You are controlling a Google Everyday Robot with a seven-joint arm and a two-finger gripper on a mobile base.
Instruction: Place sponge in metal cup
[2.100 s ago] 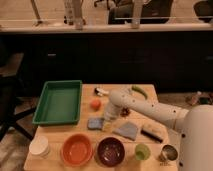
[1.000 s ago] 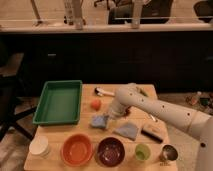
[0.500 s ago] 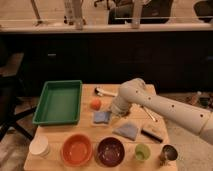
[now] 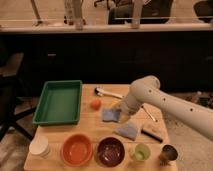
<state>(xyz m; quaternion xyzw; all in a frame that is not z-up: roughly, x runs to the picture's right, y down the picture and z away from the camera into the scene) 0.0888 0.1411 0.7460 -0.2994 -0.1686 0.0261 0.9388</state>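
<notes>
Dark cabinets (image 4: 100,60) are running behind your wooden table (image 4: 91,125). Your gripper (image 4: 118,113) is hovering over the table's middle, fingers shut above the sponge (image 4: 109,115), just beside the folded cloth (image 4: 127,131). You are seeing the metal cup (image 4: 169,152) standing well apart at the front right corner.

table (image 4: 92,127): pale wood, matt
tray (image 4: 59,102): green plastic, smooth
sponge (image 4: 109,115): blue-grey, soft, matt
metal cup (image 4: 169,153): shiny silver metal
cloth (image 4: 127,131): pale blue fabric
arm (image 4: 165,102): white, smooth, slightly glossy
paper cup (image 4: 39,146): white, matt
gripper (image 4: 116,110): over mid-table, closed above the sponge
</notes>
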